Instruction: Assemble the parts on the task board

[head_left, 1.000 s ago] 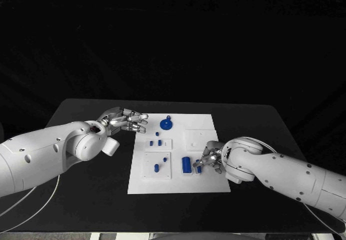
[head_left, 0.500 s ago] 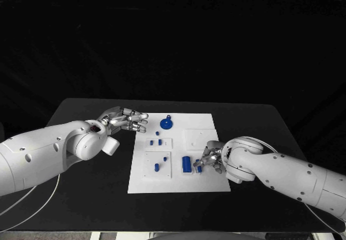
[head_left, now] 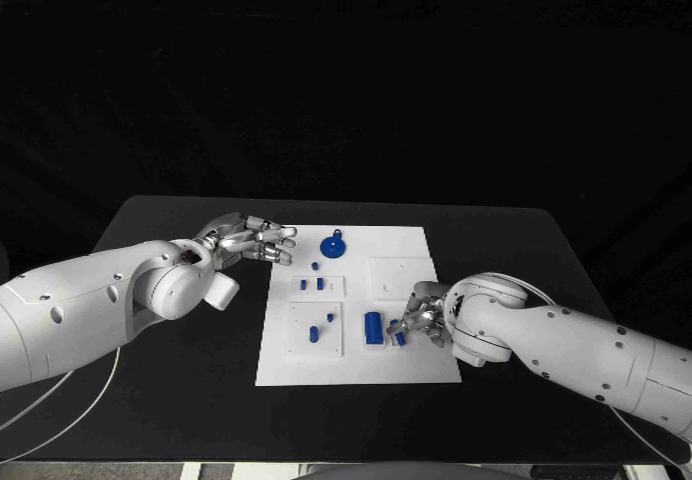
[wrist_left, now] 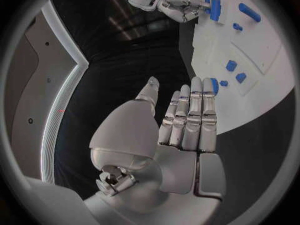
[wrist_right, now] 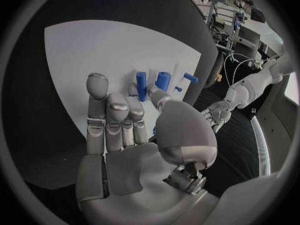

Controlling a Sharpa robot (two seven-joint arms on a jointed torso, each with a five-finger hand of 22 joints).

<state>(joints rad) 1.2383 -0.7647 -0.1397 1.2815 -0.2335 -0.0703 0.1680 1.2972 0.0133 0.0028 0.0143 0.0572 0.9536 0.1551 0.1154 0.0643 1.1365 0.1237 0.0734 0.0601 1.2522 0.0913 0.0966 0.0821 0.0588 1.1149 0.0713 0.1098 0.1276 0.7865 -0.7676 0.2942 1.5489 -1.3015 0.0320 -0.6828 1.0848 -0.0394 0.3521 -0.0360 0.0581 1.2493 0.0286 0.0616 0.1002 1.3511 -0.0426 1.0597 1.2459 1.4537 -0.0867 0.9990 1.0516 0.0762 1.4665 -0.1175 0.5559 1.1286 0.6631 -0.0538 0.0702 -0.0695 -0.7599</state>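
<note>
A black table (head_left: pixel 173 400) holds a white board (head_left: pixel 418 370) at its middle, with small blue parts on it.

The left hand (head_left: pixel 250 241) sits just off the board's far-left corner region, beside its far left edge. In the left wrist view its fingers (wrist_left: pixel 190 115) lie straight and side by side, the thumb out to one side, nothing in its grasp. Just beyond its fingertips lies a small blue drop-shaped part (head_left: pixel 315 267), and a little further on a round blue knob (head_left: pixel 333 247) near the board's far edge.

Between the two hands, a pair of short blue pegs (head_left: pixel 310 285) stands in a raised square, and another blue peg (head_left: pixel 329 318) sits in the square below it.

The right hand (head_left: pixel 421 318) rests over the board's right side. A tall blue cylinder (head_left: pixel 374 327) stands just beside its fingertips. A smaller blue piece (head_left: pixel 398 338) sits right at the fingers; whether the hand pinches it or only touches it cannot be told.
</note>
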